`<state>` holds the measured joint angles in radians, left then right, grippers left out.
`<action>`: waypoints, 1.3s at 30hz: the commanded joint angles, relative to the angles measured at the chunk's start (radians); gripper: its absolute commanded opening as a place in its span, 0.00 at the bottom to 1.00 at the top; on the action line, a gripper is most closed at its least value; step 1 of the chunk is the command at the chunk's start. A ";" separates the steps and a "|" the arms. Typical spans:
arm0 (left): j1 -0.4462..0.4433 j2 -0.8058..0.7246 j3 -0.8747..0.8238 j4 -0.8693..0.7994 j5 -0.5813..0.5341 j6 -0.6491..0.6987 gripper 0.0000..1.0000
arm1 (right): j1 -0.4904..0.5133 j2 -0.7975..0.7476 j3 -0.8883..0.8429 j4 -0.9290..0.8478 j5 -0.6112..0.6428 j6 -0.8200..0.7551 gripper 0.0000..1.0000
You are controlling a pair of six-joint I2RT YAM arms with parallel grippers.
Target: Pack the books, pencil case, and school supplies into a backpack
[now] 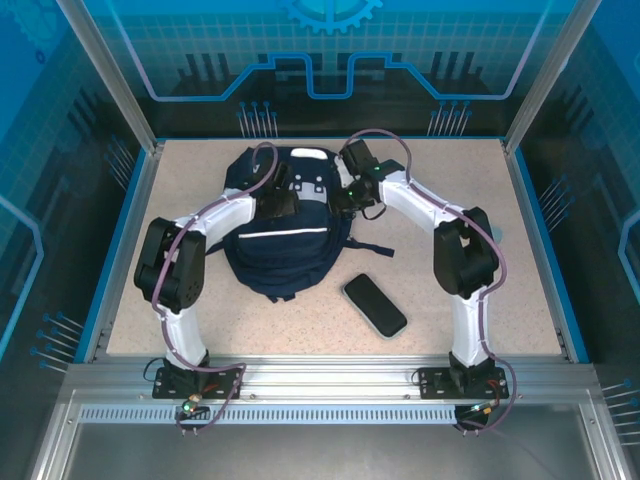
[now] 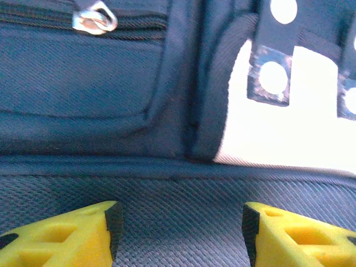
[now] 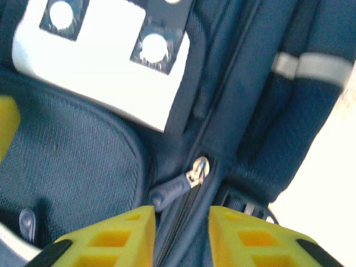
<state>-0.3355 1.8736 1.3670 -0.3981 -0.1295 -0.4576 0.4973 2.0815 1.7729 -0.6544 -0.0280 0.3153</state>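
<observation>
Left hand (image 2: pixel 181 225) is hanging released close over the backpack (image 1: pixel 285 250), its yellow fingers (image 2: pixel 67 236) spreading well apart with only flat navy fabric between them and nothing being pinched; beyond them a metal puller (image 2: pixel 93 16) is sitting on a pocket zip that is looking shut, and a white patch (image 2: pixel 289 133) is showing to the right.

Lying in the middle of the surface (image 1: pixel 530 290), toward the far edge, the backpack is giving no sight of its inside, so what it is carrying cannot be told.

At its upper right side the right hand (image 3: pixel 181 217) is standing astride a zip line, fingers parted a little and gripping nothing; the zip tab (image 3: pixel 196 171) is lying just ahead of the tips.

Judging by this, the main zip is being worked; whether it is opening or closing cannot be told. To do it well, the left hand should be clamping a fold beside the track, keeping the soft bag taut, while the right hand is easing forward, closing squarely on the tab and drawing it along the track, not upward.

Further right, a dark flat pencil case (image 1: pixel 375 305) is lying outside on the surface, near the backpack's lower corner but apart from it, probably waiting to go in.
</observation>
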 commanded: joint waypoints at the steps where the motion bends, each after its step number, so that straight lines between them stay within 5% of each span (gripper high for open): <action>1: -0.006 -0.060 -0.027 0.003 0.112 0.059 0.59 | 0.025 0.065 0.098 -0.093 0.096 0.050 0.36; 7: -0.014 -0.027 -0.018 -0.018 0.048 0.041 0.48 | 0.054 0.146 0.217 -0.196 0.236 0.205 0.38; 19: -0.014 0.031 -0.026 -0.025 0.013 0.024 0.46 | 0.070 0.239 0.298 -0.291 0.207 0.258 0.45; 29: -0.009 0.041 -0.022 -0.044 -0.030 0.034 0.49 | 0.069 0.177 0.238 -0.344 0.177 0.217 0.35; 35: -0.009 0.011 -0.017 -0.041 0.004 0.041 0.47 | 0.066 0.173 0.239 -0.341 0.152 0.181 0.16; 39: -0.010 -0.035 -0.013 -0.036 0.044 0.060 0.47 | 0.065 0.165 0.238 -0.330 0.146 0.164 0.20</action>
<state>-0.3515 1.8732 1.3540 -0.3965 -0.1059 -0.4171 0.5518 2.2818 2.0232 -0.9352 0.1448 0.5068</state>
